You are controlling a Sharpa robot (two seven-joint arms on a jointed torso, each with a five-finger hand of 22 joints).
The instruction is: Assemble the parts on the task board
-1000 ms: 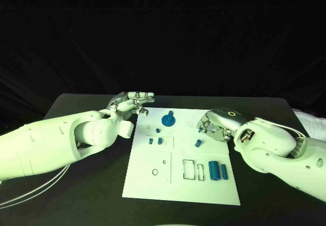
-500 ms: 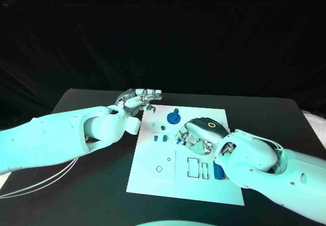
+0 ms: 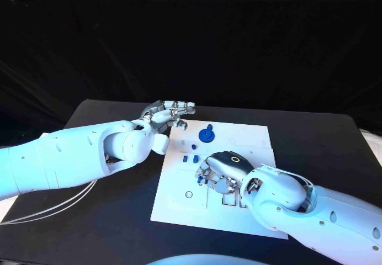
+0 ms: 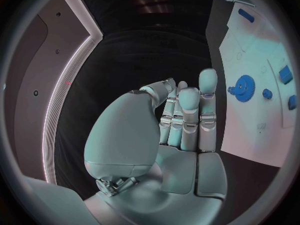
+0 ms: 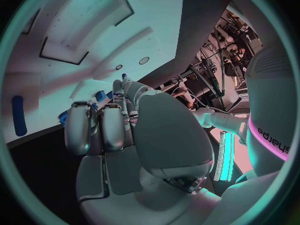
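Blue parts [image 3: 206, 134] scattered on white task board [image 3: 179, 207]

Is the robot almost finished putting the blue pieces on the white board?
Not nearly. The blue gear sits at the task board's far end, perhaps already placed. The right hand hangs low over the board's middle; whether it holds a part is hidden. The left hand waits at the far corner, holding nothing. Small blue pieces lie loose, and outlined slots look unfilled.

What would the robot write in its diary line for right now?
left hand: open, at white task board far corner | right hand: over board middle, grip unclear | blue gear part: untouched
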